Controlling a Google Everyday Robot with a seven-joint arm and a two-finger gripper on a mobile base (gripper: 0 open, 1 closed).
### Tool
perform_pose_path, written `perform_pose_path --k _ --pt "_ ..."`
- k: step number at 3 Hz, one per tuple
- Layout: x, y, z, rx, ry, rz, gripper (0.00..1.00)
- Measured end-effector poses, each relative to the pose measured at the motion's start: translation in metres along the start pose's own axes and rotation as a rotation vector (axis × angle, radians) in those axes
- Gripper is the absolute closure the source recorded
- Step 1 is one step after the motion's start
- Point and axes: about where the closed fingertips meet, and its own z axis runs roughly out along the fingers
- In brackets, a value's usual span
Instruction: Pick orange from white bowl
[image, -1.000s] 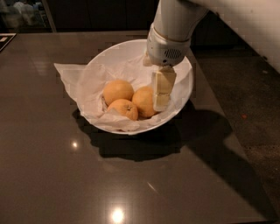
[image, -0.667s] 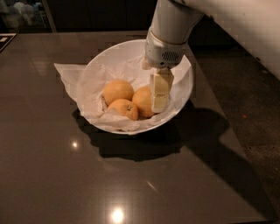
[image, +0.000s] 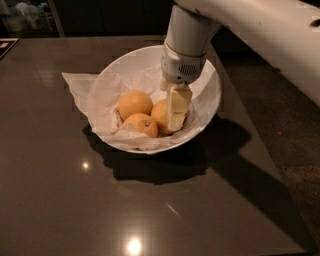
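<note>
Gripper (image: 178, 112) down in white bowl (image: 212, 95), against rightmost orange (image: 160, 114). Grasp step. Grip state: can't tell. Next: confirm hold, lift straight up w/o snagging paper (image: 85, 85).

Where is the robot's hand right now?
In the camera view, the gripper is down inside the white bowl, at its right side, partly hiding the rightmost orange.

Pincer (image: 173, 119) sits inside white bowl (image: 210, 104) against orange (image: 160, 115), other fruits (image: 135, 104) crowding alongside.
</note>
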Motion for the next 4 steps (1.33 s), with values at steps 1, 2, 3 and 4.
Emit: perform_pose_path --k 1,2,3,4 --pt "0.0 -0.001 0.011 -0.028 0.008 0.007 0.22" --pt "0.001 -0.002 0.024 -0.059 0.013 0.018 0.38" --pt "0.004 -0.003 0.033 -0.072 0.018 0.02 0.59" --pt "0.004 -0.003 0.033 -0.072 0.018 0.02 0.82"
